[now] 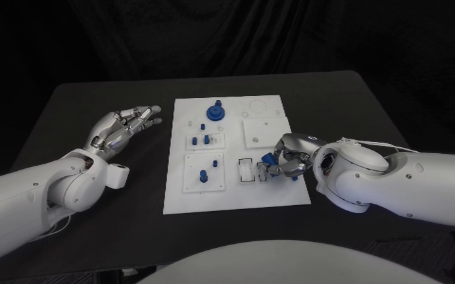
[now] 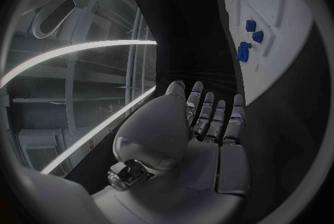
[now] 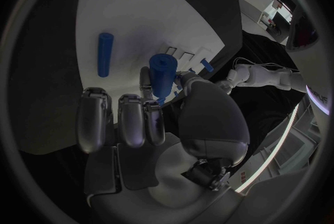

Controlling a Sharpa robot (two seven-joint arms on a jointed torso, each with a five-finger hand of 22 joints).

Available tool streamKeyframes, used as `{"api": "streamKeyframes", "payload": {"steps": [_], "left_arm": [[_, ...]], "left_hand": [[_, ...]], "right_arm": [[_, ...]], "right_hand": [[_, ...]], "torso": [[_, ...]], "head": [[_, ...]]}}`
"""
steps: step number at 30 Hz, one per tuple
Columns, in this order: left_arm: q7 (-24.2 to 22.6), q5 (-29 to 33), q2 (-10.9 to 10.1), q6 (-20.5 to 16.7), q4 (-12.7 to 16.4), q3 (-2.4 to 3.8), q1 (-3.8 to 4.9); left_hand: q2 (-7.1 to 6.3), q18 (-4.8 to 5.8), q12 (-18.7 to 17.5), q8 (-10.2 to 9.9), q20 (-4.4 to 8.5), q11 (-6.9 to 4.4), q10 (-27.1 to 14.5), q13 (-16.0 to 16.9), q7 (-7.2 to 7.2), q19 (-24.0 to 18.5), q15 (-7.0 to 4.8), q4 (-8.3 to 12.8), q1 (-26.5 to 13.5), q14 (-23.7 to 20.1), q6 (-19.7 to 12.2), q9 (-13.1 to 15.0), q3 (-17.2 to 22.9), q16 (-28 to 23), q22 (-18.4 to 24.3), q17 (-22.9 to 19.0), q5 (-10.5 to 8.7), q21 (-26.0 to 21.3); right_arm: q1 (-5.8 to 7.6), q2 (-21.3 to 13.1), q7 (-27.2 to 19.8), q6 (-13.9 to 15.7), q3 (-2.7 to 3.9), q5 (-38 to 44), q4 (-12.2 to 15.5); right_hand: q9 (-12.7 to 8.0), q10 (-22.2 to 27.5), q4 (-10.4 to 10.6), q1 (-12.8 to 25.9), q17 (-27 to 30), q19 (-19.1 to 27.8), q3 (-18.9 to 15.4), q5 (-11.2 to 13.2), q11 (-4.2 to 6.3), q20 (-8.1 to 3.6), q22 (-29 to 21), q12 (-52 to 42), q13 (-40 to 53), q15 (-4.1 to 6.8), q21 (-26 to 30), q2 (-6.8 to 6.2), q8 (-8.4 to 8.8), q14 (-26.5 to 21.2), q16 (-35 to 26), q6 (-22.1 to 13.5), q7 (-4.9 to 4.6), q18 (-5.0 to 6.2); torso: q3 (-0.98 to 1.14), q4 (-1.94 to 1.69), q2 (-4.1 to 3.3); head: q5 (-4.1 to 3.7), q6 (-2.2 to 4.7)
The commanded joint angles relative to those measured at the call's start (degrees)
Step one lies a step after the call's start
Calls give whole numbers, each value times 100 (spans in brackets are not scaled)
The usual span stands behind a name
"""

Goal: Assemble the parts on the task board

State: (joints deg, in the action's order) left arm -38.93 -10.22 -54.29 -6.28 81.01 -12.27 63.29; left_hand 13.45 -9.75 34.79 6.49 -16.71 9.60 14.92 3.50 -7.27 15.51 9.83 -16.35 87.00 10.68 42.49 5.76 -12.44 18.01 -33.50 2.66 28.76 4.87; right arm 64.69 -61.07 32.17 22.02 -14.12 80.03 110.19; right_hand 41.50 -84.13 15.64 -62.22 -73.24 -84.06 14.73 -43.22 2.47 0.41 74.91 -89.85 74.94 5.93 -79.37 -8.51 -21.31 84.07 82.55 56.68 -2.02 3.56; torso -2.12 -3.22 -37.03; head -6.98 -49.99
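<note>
The white task board lies in the middle of the black table. My right hand hovers over the board's near right part and pinches a blue cylinder between thumb and fingers; the cylinder shows at the fingertips. Another blue peg lies flat on the board to the right of it. A round blue piece stands at the far end of the board, with small blue pegs and one more peg in square plates. My left hand rests left of the board, fingers straight and apart, holding nothing.
A raised white square plate sits on the board's right half, with a ring-shaped recess behind it. Black table stretches on both sides of the board. From the left wrist, the board's edge runs beside my left hand.
</note>
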Motion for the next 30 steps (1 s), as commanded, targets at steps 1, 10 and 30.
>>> {"api": "streamKeyframes", "payload": {"steps": [1,10,30], "left_arm": [[-564,26,23,64,4,6,-9],[-550,24,53,66,-4,6,-9],[-509,24,71,92,-4,6,-10]], "left_hand": [[6,-7,27,38,2,45,-14,7,-30,29,-3,3,75,57,-9,0,46,38,-13,5,21,33],[2,-4,27,39,1,46,-12,7,-30,41,-1,7,108,64,-8,0,61,47,-18,6,41,38],[-18,8,24,44,-1,50,-5,8,-33,83,15,22,209,91,-5,-2,106,77,-41,9,88,54]], "right_arm": [[25,-10,-234,374,2,-824,79],[46,96,-319,334,2,-1623,92],[46,454,-212,85,1,-1676,-209]], "right_hand": [[23,-587,-386,-55,6,-273,464,120,31,-40,1187,-15,1506,35,-30,162,-9,332,40,109,64,-111],[96,-587,-245,172,56,-258,432,473,16,-28,1176,-15,1506,23,-8,239,10,319,29,92,50,-103],[159,-587,81,613,248,-213,174,1602,-29,8,1145,-15,1506,-16,69,391,150,280,-45,50,2,-82]], "torso": [[-1,-3,3],[-8,0,-1],[-8,-6,-10]], "head": [[11,-1],[63,-1],[142,-1]]}}
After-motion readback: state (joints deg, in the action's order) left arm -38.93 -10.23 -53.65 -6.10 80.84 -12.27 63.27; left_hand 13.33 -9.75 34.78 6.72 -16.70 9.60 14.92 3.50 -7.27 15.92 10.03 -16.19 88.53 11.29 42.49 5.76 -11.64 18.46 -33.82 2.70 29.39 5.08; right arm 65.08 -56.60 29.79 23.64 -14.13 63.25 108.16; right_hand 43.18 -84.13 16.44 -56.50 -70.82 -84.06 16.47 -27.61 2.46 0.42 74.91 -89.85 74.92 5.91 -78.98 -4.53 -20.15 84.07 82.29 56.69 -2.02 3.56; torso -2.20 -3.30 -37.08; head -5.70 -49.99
